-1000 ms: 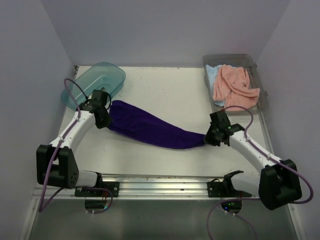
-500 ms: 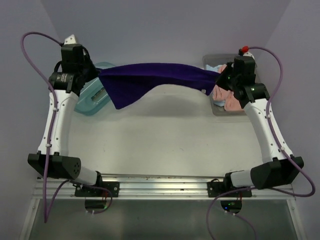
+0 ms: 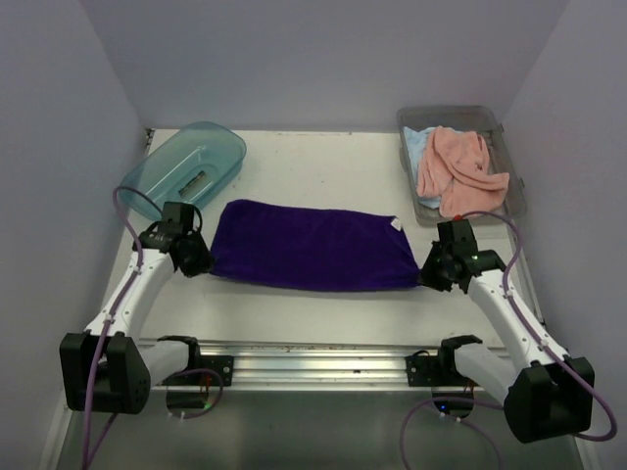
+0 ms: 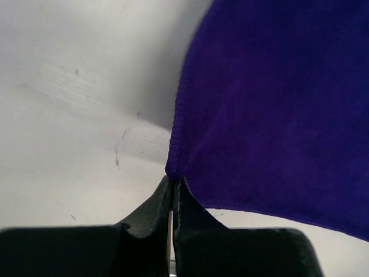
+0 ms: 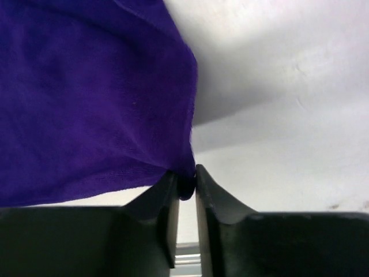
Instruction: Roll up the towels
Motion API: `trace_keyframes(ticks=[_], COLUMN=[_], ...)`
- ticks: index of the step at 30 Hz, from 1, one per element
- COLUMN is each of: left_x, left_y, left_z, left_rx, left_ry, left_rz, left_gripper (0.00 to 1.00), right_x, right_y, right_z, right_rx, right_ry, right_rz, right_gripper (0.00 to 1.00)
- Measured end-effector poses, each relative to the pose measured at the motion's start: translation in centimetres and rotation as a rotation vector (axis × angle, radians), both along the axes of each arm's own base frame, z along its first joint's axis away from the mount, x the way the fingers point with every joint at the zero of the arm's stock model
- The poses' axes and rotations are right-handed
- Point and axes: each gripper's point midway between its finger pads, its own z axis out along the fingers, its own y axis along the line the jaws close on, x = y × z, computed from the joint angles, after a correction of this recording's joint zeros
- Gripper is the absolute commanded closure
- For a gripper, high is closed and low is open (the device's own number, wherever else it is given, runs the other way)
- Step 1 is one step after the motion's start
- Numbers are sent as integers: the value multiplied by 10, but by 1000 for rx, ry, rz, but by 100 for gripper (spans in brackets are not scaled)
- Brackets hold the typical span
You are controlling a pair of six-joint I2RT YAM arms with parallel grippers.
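Towel, top view: purple towel is spread out with its near edge held up off the table, a long rectangle running left to right between the two arms.
Left gripper, top view: left gripper is low at the towel's near left corner, touching it.
Right gripper, top view: right gripper is low at the towel's near right corner, touching it.
Other towels, top view: pink towel is heaped in the bin at the far right, part of it over the bin's near rim; blue towel lies under it at the bin's left side.
Tub, top view: tub stands at the far left, apart from the purple towel.
Left wrist view: fingers are pressed together, pinching the very corner of the purple towel; the cloth fans out up and to the right over the table.
Right wrist view: fingers stand a narrow slit apart, with the corner of the purple towel lodged between the tips and touching both; the cloth spreads up and to the left.
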Motion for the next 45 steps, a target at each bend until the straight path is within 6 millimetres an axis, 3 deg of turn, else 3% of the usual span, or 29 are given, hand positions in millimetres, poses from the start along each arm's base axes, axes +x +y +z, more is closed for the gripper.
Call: trace_keyframes(ticks=[3,5,7,10,25,30,33,34,36,38,42,45], left_x=[-22,-25,-22,-20,-20,-20,-20,-20,-20,-20,-17,-3], left_y=[-3,-4,-5,-5,-5,-5,-5,-5,-5,-5,-5,-4], left_z=[-27,-31,-30,-29,-29,-30,-30,-31,-31,-31,-25,-5], left_rx=[-19,-25,-27,-28,-30,-30,-30,-30,-30,-30,-31,-24], left_ry=[86,95,84,74,74,77,80,81,81,81,70,30], left_rz=[-4,-5,-6,-7,0,0,0,0,1,1,0,2], left_gripper=[100,100,100,100,100,100,100,100,100,100,100,100], right_x=[-25,-28,-27,-29,-85,-97,-97,-98,-98,-96,-88,-66], right_y=[-2,-1,-1,0,0,4,6,7,8,9,10,8], right_z=[-20,-20,-20,-26,-69,-78,-79,-79,-80,-79,-72,-47], right_rx=[7,16,23,32,87,117,135,141,148,160,161,137], right_ry=[70,70,64,75,204,244,236,234,231,222,200,142], right_rz=[-17,-25,-35,-42,-139,-162,-170,-173,-175,-181,-179,-163], right_gripper=[66,61,50,44,44,50,61,66,87,100,100,100])
